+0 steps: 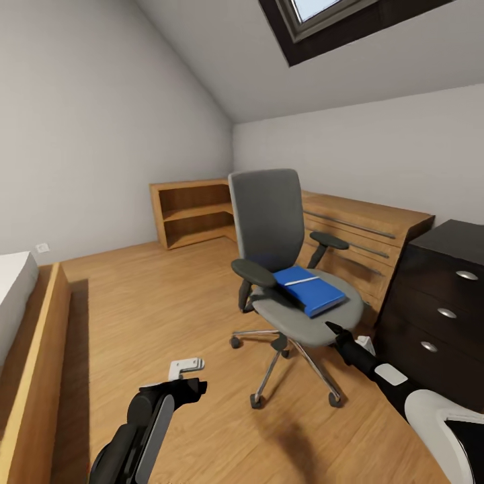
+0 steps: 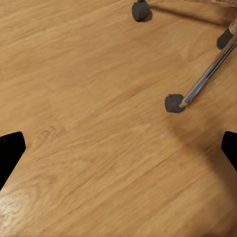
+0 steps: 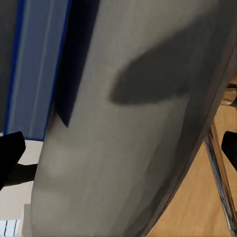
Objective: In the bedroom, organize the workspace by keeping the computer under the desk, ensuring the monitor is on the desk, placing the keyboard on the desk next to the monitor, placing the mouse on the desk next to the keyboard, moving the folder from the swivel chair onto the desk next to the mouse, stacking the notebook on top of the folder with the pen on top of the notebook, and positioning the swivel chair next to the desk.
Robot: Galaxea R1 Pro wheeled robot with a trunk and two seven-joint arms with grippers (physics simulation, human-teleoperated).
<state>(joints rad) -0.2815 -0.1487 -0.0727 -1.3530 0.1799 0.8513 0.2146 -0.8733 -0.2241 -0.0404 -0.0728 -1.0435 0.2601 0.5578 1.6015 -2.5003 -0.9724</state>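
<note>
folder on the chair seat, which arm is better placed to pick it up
Right. The right hand sits at the front edge of the swivel chair, close to the folder, which its wrist view shows nearby. The left hand hangs low over the floor, farther away.

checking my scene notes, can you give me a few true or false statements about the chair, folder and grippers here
1. The folder lies on the swivel chair seat. True.
2. The right gripper is shut on the folder. False: it is open, near the seat's front edge, holding nothing.
3. The left gripper hangs open over bare floor. True.
4. The chair lies tipped over. False: it stands upright on its castors.
5. The desk drawers hang open. False: they are closed.
</note>
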